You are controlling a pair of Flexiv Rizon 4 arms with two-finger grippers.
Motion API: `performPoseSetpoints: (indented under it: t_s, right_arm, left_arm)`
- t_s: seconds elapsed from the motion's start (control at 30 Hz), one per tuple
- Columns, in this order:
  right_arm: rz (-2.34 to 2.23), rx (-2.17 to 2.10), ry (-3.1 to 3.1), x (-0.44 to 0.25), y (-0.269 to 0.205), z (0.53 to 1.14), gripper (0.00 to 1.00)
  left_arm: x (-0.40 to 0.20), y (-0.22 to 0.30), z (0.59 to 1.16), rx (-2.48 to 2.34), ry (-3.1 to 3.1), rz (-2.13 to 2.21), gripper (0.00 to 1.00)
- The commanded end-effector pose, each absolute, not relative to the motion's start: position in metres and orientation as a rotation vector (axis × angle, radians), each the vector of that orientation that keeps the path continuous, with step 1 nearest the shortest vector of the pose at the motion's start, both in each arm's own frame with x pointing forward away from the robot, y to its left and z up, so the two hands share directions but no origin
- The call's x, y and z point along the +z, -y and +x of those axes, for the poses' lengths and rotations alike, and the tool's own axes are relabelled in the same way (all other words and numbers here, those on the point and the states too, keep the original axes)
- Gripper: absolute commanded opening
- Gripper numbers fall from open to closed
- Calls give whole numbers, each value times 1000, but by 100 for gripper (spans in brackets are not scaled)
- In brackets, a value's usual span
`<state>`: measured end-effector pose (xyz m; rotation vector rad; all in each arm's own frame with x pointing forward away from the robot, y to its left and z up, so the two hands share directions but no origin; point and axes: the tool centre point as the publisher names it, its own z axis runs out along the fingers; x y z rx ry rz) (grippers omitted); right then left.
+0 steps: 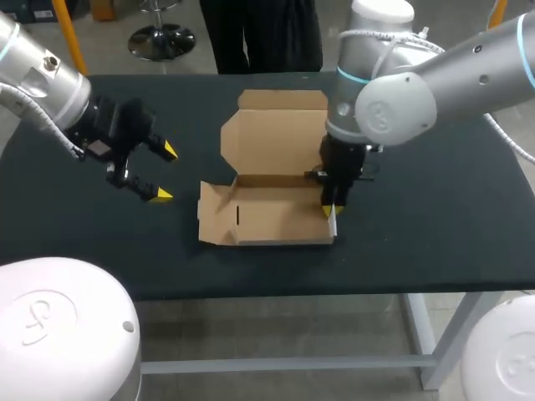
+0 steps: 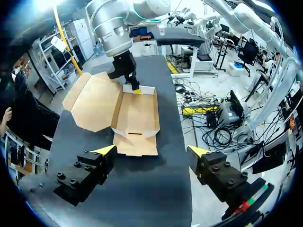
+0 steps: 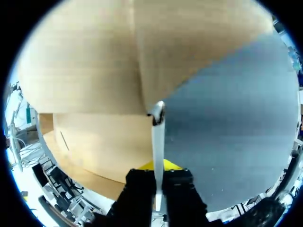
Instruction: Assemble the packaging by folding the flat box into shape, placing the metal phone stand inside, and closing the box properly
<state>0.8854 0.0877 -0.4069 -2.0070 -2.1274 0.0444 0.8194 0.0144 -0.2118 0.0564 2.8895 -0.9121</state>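
Right pincer point(image 1: 329, 209), clamped on the cardboard flap point(image 3: 157, 137) between its tips, should fold it upright gently; left pincer point(image 1: 164, 173) gapes empty.

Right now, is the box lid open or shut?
Open: lid folded back behind the box base, inside exposed, nothing in it.

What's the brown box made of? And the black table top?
The box looks like plain matte cardboard: thin stiff panels, sharp fold creases, a paler cut edge. The table top seems covered by a dull dark mat, maybe fabric or rubber; nothing shows which.
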Motion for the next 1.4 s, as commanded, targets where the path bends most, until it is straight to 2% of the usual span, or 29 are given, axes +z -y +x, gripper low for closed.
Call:
performPoseSetpoints:
  t_s: [0.03,1.3,1.4]
  right_arm:
    - [-1943,152,2109,-404,-95,890,0]
    - [-1862,331,2038,-417,-84,874,0]
    - [-1901,342,2028,-421,-84,875,4]
  left_arm:
    - [-211,-15,819,-906,-2894,56,100]
    - [-211,-15,819,-906,-2894,56,100]
    - [-211,-15,819,-906,-2894,56,100]
